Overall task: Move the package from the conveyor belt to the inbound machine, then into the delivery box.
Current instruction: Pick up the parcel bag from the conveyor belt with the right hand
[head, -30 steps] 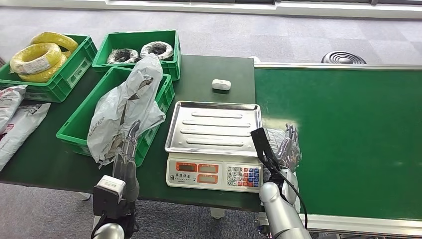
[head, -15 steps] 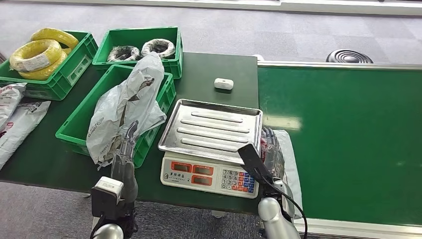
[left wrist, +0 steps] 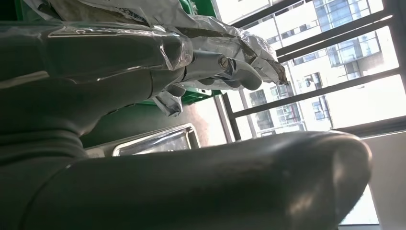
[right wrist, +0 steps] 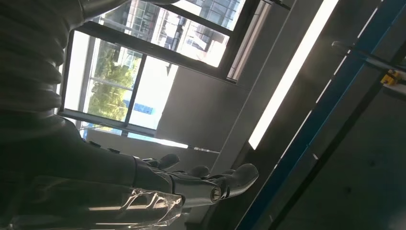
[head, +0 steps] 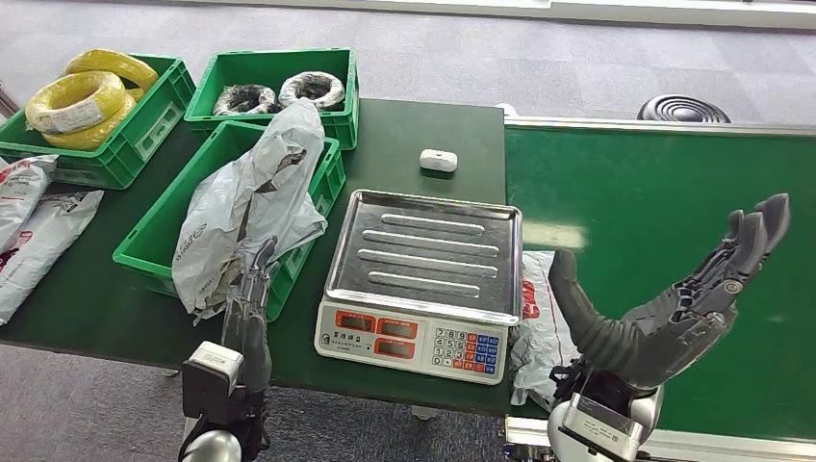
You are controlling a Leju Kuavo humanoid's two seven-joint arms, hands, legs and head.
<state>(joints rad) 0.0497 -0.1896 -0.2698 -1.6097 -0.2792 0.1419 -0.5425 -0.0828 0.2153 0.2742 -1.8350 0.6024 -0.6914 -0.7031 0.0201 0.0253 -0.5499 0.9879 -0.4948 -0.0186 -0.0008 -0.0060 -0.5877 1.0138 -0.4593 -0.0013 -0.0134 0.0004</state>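
left hand point(head: 252, 279) open beside the grey package point(head: 252, 197) at the green box point(head: 154, 236). right hand point(head: 674, 308) spread, empty.

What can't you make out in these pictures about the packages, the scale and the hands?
- White plastic package on the green conveyor belt: head view, partly hidden behind the silver-trayed weighing scale and the raised right hand.
- Scale's display digits: too small.
- Left hand: its fingers lie beside the grey bag; touch unclear.
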